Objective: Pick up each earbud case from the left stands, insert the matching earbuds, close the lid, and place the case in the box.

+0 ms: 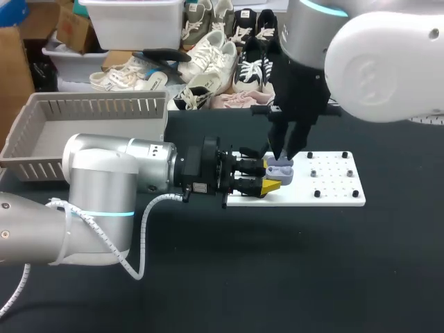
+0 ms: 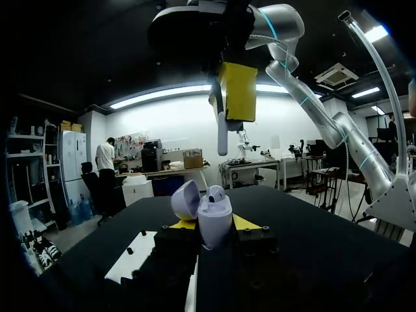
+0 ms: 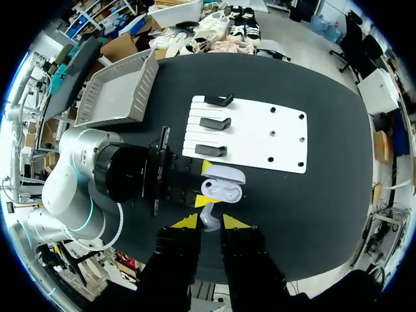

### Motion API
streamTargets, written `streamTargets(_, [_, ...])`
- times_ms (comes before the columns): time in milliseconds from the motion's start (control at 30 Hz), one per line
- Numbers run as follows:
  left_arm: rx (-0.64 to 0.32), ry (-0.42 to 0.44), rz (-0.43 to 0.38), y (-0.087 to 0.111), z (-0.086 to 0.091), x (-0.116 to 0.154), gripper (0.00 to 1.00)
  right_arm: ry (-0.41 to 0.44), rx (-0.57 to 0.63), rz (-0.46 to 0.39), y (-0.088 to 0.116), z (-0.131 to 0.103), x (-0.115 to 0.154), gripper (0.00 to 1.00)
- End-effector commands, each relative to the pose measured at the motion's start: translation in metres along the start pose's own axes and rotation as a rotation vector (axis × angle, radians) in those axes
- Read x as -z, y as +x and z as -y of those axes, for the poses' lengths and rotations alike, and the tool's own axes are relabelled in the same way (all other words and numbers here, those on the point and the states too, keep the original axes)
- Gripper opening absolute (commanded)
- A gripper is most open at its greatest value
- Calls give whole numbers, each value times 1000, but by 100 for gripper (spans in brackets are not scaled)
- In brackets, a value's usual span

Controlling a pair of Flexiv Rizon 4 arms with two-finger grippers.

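Observation:
A pale lavender earbud case (image 1: 280, 171) is held over the white board's near-left part, lid open, with my left gripper (image 1: 272, 179) shut on its body from the left. In the left wrist view the case (image 2: 214, 220) stands upright between the yellow tips, its lid (image 2: 185, 198) tipped back and one earbud (image 2: 218, 193) seated inside. My right gripper (image 1: 284, 158) hangs straight above the case, shut on a pale lavender earbud (image 2: 222, 133) that points down at it. In the right wrist view that earbud (image 3: 207, 218) sits between my right gripper's (image 3: 209, 221) tips, just short of the open case (image 3: 222, 182).
The white board (image 1: 333, 187) lies mid-table with small black pegs on its right half. Three black stands (image 3: 214, 123) line its left side. A grey slatted basket (image 1: 41, 149) stands at the back left. Bare black tabletop lies in front of the board and to its right.

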State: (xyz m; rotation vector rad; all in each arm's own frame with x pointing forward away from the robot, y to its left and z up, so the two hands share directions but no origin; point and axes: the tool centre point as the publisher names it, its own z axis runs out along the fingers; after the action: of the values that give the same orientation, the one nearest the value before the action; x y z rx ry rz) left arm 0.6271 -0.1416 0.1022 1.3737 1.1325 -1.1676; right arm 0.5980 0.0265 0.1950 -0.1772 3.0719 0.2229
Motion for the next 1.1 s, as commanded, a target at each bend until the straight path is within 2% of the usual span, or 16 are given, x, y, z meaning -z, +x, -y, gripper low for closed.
streamTargets(33, [-1,-5,1,0,1,-1,0,0,-2,6,3,1,0,0])
streamTargets(500, [-1,-5,1,0,1,-1,0,-22,20,20,0,2,0,0])
streamTargets(867, [-1,-5,1,0,1,-1,0,-53,127,-57,-5,-3,-4,0])
streamTargets(1100, [-1,-5,1,0,1,-1,0,-55,144,-64,-8,-2,-10,0])
